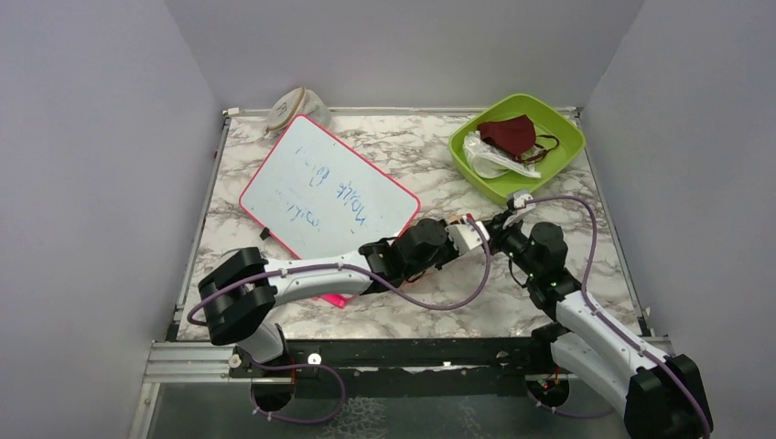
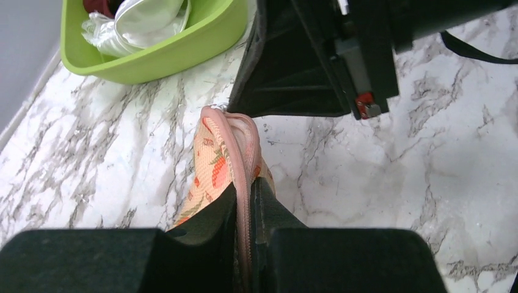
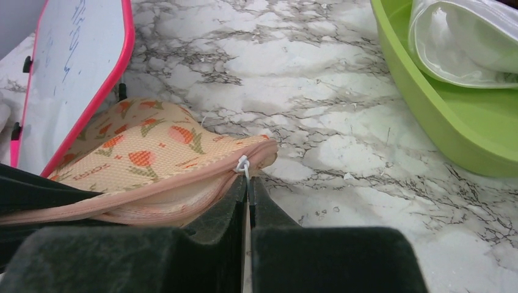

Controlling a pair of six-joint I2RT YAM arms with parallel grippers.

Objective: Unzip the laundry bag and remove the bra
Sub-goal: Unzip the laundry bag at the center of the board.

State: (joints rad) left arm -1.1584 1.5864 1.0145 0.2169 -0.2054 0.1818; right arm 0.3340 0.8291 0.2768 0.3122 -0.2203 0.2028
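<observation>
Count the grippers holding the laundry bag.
2. The left gripper clamps the laundry bag by its pink edging; the right gripper has its fingers shut on the white zip pull.

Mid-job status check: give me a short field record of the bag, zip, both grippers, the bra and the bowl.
laundry bag: held by both grippers, next to the whiteboard
zip: looks closed along the edge seen by the right wrist
left gripper: shut on the bag's pink zip edging
right gripper: shut on the white zip pull
bra: not visible
green bowl: holds maroon mask and clear wrapper
</observation>
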